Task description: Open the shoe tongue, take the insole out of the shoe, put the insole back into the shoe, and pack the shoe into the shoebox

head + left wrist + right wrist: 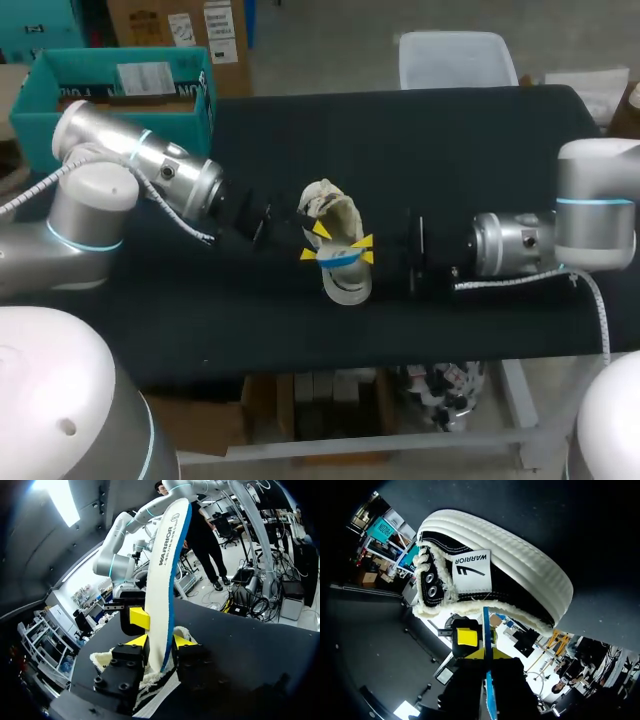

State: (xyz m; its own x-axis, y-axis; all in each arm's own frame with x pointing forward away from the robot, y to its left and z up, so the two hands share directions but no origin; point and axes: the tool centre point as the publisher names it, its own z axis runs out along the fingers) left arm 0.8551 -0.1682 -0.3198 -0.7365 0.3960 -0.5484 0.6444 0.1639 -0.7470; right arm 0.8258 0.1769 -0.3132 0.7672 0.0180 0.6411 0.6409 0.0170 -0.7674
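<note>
— One table, for the record. What was over it?
— One black table (400, 140), as I saw it from above. Two arms lay low over it, the left arm (150, 165) entering from the left side and the right arm (530, 245) from the right. Their wrists faced each other across the middle.
— The shoebox?
— A teal shoebox (38, 95) sat at the far left corner, open at the top and well apart from the shoe. I could not tell whether it rested on the table or just past its edge.
— The shoe?
— The shoe (350, 290) (510, 565) lay at the table's middle, between the two wrists. It had a black upper, a white ribbed sole and a fleecy lining round the opening.
— The insole?
— The insole (167, 570) (485, 630) stood upright above the shoe's opening, with a white face and a blue edge. Its lower end was hidden behind the fingers.
— The grippers?
— The left gripper (160, 641) was closing on the insole low down, one yellow tip at each face. The right gripper (488, 654) was closed on the same insole, its tips tight to either side of the blue edge, just beside the left gripper's.
</note>
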